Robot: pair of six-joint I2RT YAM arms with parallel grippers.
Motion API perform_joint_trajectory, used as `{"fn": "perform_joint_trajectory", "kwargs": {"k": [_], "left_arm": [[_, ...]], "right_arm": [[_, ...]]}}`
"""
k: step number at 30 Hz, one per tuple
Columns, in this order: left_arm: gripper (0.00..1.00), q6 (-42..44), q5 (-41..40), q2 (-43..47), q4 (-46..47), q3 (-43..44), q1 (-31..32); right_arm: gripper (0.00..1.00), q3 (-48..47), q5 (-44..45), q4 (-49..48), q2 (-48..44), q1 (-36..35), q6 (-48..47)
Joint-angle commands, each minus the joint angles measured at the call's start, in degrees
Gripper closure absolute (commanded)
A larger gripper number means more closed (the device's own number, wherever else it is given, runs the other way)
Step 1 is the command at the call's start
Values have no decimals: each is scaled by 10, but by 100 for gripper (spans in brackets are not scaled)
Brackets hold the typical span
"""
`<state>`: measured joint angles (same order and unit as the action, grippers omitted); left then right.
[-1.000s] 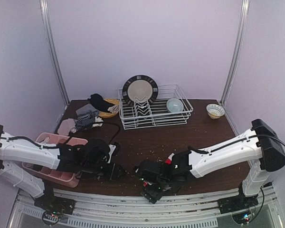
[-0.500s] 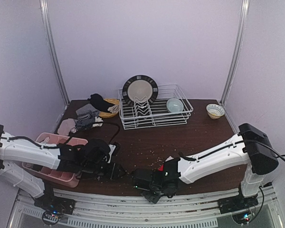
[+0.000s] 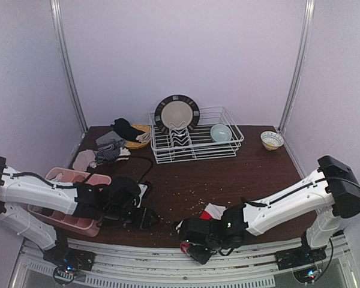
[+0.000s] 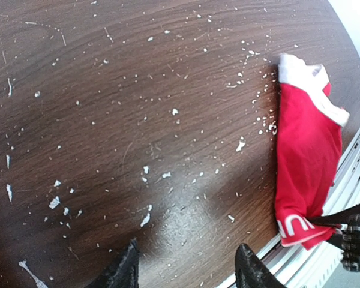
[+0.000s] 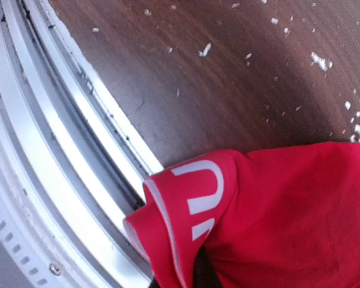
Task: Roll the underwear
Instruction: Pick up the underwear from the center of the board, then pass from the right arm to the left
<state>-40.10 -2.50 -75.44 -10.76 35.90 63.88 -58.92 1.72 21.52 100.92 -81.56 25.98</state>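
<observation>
The red brief (image 4: 306, 174) lies stretched out at the near edge of the bench (image 3: 228, 174), a little right of the middle. Its long axis slants from that edge back onto the wood. The end with the plain white band points inward, toward the far side. The end with the white-lettered band points outward and hangs just over the lip onto the metal rail (image 5: 60, 156). The cloth lies mostly flat, with a few creases at the white end and no roll in it.

The right gripper (image 4: 333, 223) is at the overhanging end, its jaws closed on the corner of the lettered band. In the right wrist view red cloth fills the lower frame and covers nearly all of the jaws.

The left gripper (image 4: 189, 273) is low over the bench near the near edge, to the left of the brief and apart from it. Its jaws are spread wide with only bare, white-flecked wood between them.

The other briefs are heaped at the far-left corner. The striped one (image 3: 108, 151) is nearest, a grey one (image 3: 110, 139) is just behind it, and a black one (image 3: 126, 127) is draped by a yellow dish (image 3: 139, 139). A pink tray (image 3: 60, 217) sits at the left edge under the left arm. A white wire rack (image 3: 195, 144) stands along the far edge.
</observation>
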Motion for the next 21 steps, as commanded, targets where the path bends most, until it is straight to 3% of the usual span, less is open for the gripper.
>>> {"fn": "perform_joint_trajectory", "kwargs": {"k": [1, 6, 9, 11, 17, 21], "left_arm": [[47, 30, -10, 15, 31, -1, 7], [40, 141, 38, 29, 129, -23, 29], [25, 188, 43, 15, 156, -14, 45], [4, 214, 53, 0, 201, -19, 51], [2, 347, 166, -65, 540, -110, 58], [2, 482, 215, -128, 493, -46, 58]], "right_arm": [[100, 56, -108, -46, -43, 23, 16], [100, 152, -223, -146, -106, 102, 40], [100, 205, -292, -194, -151, 149, 51], [100, 233, -335, -220, -174, 180, 60], [100, 300, -401, -271, -218, 253, 79], [100, 332, -441, -315, -212, 280, 89]]}}
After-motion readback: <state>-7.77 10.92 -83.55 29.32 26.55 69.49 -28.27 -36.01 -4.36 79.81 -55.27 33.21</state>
